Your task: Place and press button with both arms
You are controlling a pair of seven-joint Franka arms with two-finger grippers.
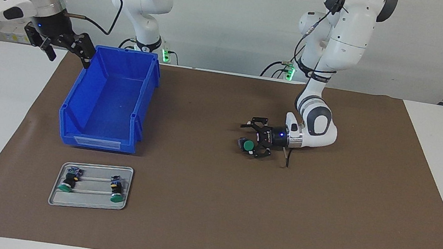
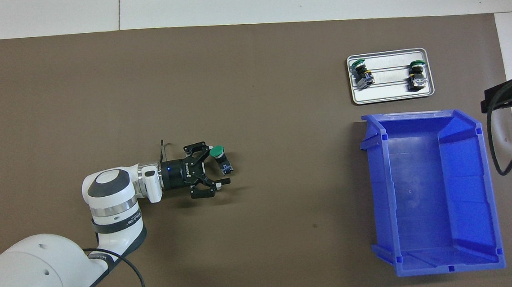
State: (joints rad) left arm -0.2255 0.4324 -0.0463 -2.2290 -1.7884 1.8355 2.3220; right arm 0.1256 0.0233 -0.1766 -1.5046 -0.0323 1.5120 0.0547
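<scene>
My left gripper (image 1: 243, 135) lies low over the middle of the brown mat, turned sideways with its fingers spread open; it also shows in the overhead view (image 2: 222, 166). A green-capped button (image 1: 248, 145) lies between the fingers, against the one farther from the robots, and shows in the overhead view (image 2: 219, 157) too. My right gripper (image 1: 68, 48) hangs raised and open by the blue bin's end farthest from the robots. It holds nothing, and only its edge (image 2: 500, 97) shows in the overhead view.
An empty blue bin (image 1: 96, 141) (image 2: 466, 183) stands toward the right arm's end. Farther from the robots, a metal tray (image 1: 89, 201) (image 2: 391, 93) holds two more green-capped buttons (image 1: 69, 181) (image 1: 116, 190). White table surrounds the mat.
</scene>
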